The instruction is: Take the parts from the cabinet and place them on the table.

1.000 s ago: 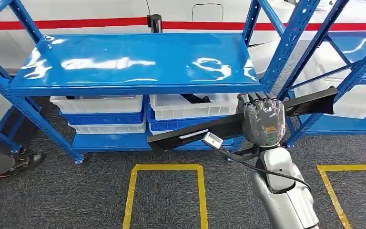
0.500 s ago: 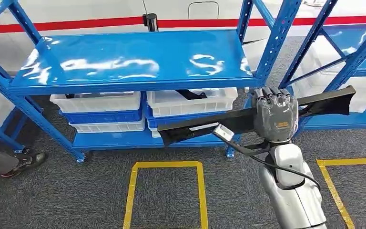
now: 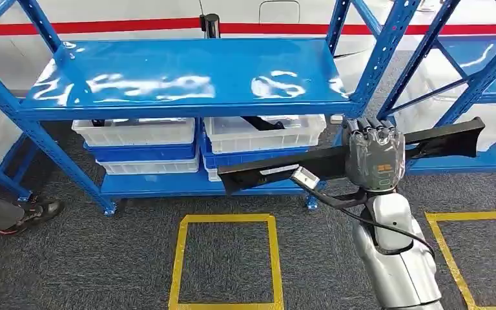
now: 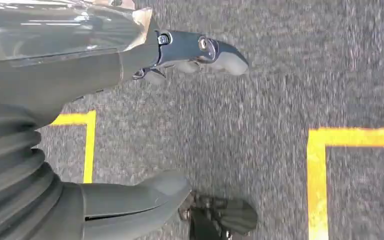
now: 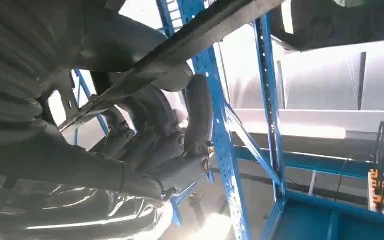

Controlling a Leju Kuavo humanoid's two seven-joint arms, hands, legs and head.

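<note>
The right hand [image 3: 376, 158] is gripping a long black part [image 3: 284, 169] around its middle, the bar sticking out to both sides of the fist. Beyond the hand is standing the blue rack [image 3: 187, 77], with white bins [image 3: 265, 134] on its lower shelf. The left hand [image 4: 130, 115] is hanging over grey carpet [image 4: 270, 100], fingers apart and holding nothing.

Three stacked bins [image 3: 137, 148] sit left of three more [image 3: 265, 139] under the shelf [image 3: 187, 77].
</note>
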